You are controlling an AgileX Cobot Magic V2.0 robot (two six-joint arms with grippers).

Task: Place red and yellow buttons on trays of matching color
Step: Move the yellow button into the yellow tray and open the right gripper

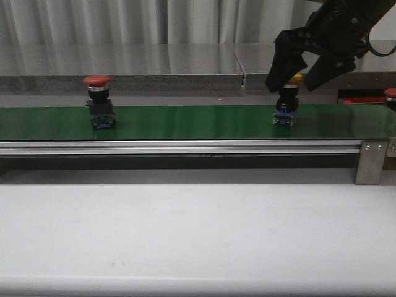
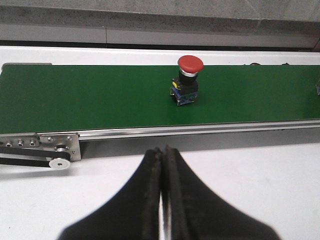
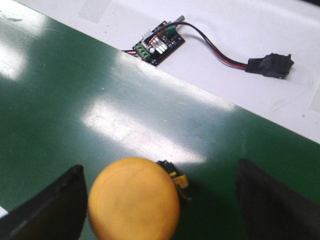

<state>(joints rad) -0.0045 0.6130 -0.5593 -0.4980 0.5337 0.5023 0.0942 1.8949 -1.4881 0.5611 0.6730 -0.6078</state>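
Note:
A red button (image 1: 98, 100) stands upright on the green belt (image 1: 185, 122) at the left; the left wrist view shows it as red button (image 2: 190, 79). The yellow button (image 1: 285, 110) stands on the belt at the right. My right gripper (image 1: 292, 84) is open, one finger on each side of its cap without touching it. From the right wrist, the yellow button (image 3: 134, 201) sits off-centre in the right gripper (image 3: 160, 205), close to one finger. My left gripper (image 2: 163, 152) is shut on nothing over the white table, short of the belt. A red tray (image 1: 362, 98) peeks out at the far right.
A second red button (image 1: 390, 94) stands at the right edge by the tray. Beyond the belt lie a small controller board (image 3: 159, 44) and a wired black connector (image 3: 270, 65). The belt's metal rail (image 1: 185, 147) and bracket (image 1: 371, 162) face the white table (image 1: 198, 235).

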